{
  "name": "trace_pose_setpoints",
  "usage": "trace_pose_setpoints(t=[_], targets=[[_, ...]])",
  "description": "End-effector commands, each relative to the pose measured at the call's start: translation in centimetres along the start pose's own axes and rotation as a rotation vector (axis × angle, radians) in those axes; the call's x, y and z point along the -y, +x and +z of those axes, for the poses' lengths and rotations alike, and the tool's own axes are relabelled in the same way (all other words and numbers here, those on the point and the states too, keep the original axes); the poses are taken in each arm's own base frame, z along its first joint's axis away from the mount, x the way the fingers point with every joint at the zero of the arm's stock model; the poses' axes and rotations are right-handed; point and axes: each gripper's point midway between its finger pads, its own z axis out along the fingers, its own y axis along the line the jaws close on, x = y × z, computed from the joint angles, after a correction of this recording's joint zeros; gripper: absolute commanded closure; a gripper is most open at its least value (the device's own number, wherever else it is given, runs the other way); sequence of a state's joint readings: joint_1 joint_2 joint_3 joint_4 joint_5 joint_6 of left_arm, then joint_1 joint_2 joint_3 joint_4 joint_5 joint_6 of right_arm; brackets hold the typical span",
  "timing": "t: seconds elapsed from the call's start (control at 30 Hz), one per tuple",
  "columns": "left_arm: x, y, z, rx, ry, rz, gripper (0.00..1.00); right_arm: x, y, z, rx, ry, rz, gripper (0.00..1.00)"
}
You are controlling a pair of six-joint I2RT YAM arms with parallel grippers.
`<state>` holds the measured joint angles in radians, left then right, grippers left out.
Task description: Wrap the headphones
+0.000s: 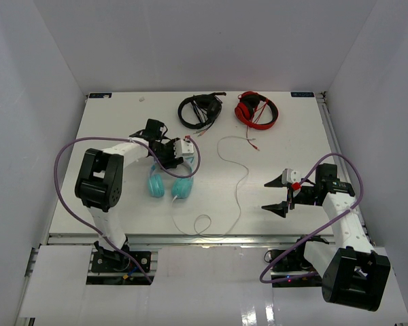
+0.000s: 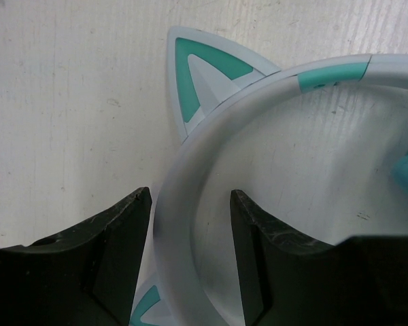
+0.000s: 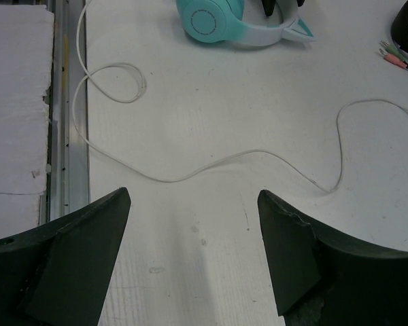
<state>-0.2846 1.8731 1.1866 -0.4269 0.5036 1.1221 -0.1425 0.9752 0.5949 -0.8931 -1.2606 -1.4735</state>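
**Left pincer has the cat-ear band between its fingers**

The left pincer (image 2: 190, 195) is down low at the teal headphones (image 1: 182, 189). The whitish headband (image 2: 190, 136) runs right between its two fingers. One finger looks to be up against the outer side of the band. On the other side there is a gap, so the band is not squeezed. The pincer is about half wide. One cat ear (image 2: 197, 75) pokes out just past its tips. I think the pincer is there to grab the band, so the headphones do not slide when the cord gets pulled.

The right pincer (image 3: 194, 197) is wide and holds nothing. It hangs above the table (image 1: 122, 109), well apart from the headphones. The thin white cable (image 3: 211, 163) lies on the table just ahead of its fingers and wiggles across from one side to the other. Farther ahead and to one side, the cable makes a small loop. The teal ear cups sit far ahead of this pincer. It looks ready to go down and pick up the cable.

The cable is all spread out and not wound at all, so the wrapping has hardly begun. The cord is thin and floppy, so it may slip.

The black headphones (image 1: 200, 110) and the red headphones (image 1: 257, 109) lie far beyond both pincers. They are not part of this job.
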Motion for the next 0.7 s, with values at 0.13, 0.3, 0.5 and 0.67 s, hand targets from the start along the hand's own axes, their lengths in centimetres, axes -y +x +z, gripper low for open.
trace_pose_setpoints(t=[0.13, 0.3, 0.5, 0.67], targets=[[0.0, 0.2, 1.0, -0.009, 0.006, 0.007, 0.44, 0.4, -1.5, 0.0, 0.038, -0.005, -0.026, 0.18], [0.0, 0.0, 1.7, -0.019, 0.011, -0.004, 0.53, 0.4, -1.4, 0.0, 0.036, -0.005, -0.024, 0.18], [1.5, 0.8, 2.4, -0.053, 0.029, -0.014, 0.67, 0.4, -1.4, 0.0, 0.034, -0.003, -0.023, 0.19], [1.9, 1.5, 2.3, -0.085, 0.001, -0.082, 1.00, 0.3, -1.4, -0.1, 0.036, -0.001, -0.024, 0.19]])
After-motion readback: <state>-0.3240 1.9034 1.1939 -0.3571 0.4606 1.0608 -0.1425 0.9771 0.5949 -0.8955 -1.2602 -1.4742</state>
